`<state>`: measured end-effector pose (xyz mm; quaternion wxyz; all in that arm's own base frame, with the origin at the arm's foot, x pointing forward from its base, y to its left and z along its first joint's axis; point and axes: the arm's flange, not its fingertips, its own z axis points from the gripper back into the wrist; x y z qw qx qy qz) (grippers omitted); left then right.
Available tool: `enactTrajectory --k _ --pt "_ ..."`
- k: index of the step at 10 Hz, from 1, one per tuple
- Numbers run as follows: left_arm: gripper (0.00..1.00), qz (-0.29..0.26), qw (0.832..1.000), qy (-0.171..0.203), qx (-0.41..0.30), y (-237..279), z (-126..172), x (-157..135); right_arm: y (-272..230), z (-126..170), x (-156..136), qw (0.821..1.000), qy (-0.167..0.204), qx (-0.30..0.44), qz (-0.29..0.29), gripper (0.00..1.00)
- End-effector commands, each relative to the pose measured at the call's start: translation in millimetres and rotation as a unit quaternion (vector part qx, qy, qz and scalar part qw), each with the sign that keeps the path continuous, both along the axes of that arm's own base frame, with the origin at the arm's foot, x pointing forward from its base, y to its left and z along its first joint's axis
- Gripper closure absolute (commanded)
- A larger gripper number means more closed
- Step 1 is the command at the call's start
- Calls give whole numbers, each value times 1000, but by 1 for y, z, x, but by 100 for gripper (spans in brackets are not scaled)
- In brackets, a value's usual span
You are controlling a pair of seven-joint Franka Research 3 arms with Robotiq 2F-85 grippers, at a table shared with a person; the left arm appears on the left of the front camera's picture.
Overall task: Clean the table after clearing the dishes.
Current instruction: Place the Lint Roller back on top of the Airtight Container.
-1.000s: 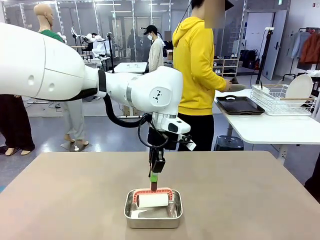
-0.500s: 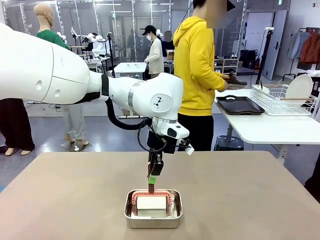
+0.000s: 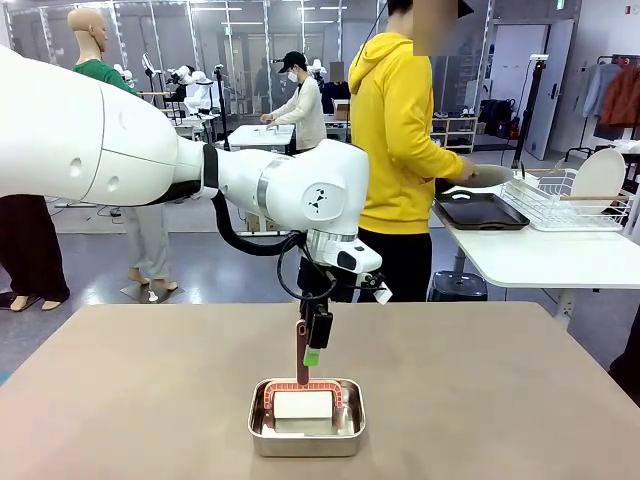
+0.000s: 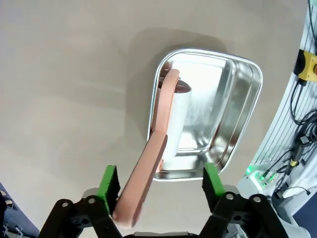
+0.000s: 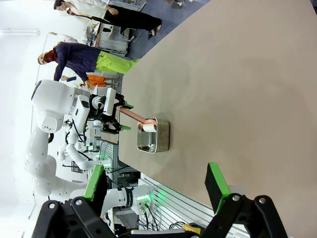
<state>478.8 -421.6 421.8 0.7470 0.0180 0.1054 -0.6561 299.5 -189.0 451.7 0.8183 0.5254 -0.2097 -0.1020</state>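
Your left gripper (image 3: pixel 312 352) hangs above the middle of the near half of the grey-brown table (image 3: pixel 520 400). Its fingers (image 4: pixel 108 182) stand wide apart. Between them, leaning against one green pad, rises the pink handle (image 4: pixel 143 186) of a lint roller (image 3: pixel 303 400). The fingers do not clamp it, so it looks released.

The roller's white drum lies in a square steel pan (image 3: pixel 306 432) on the table, straight below the gripper. The drum's long axis runs left to right across the pan, seen from the front. The handle points up and a little away from you, toward the far side.

No plates or trays lie on the tabletop, so the clearing looks done. A dark tray (image 3: pixel 480 211) sits on a smaller white table (image 3: pixel 540 262) at the far right, beside a dish rack (image 3: pixel 566 200), where a person in a yellow hoodie (image 3: pixel 395 130) stands. With the roller back in its pan, the wiping appears finished or nearly so, though you cannot judge from here how clean the surface is.

Your right gripper (image 5: pixel 156 186) hovers well above the table, fingers wide and holding nothing.
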Motion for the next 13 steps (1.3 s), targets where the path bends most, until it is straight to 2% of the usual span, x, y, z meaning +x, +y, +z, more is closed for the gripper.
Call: enactTrajectory --k 1,2,3,12,13 --pt "0 -4 1000 -11 -7 7 11 -6 1 3 0 1000 -2 1 -1 0" --pt "0 15 1000 -20 -8 12 17 -6 1 3 0 1000 -2 1 -1 0" --pt "0 -1 1000 -4 -2 0 5 -1 1 3 0 1000 -2 1 -1 0" --pt "0 1 1000 -2 0 0 2 0 1 3 0 1000 -2 1 -1 0" --pt "0 18 999 5 -31 9 26 8 1 3 0 1000 -2 1 -1 0"
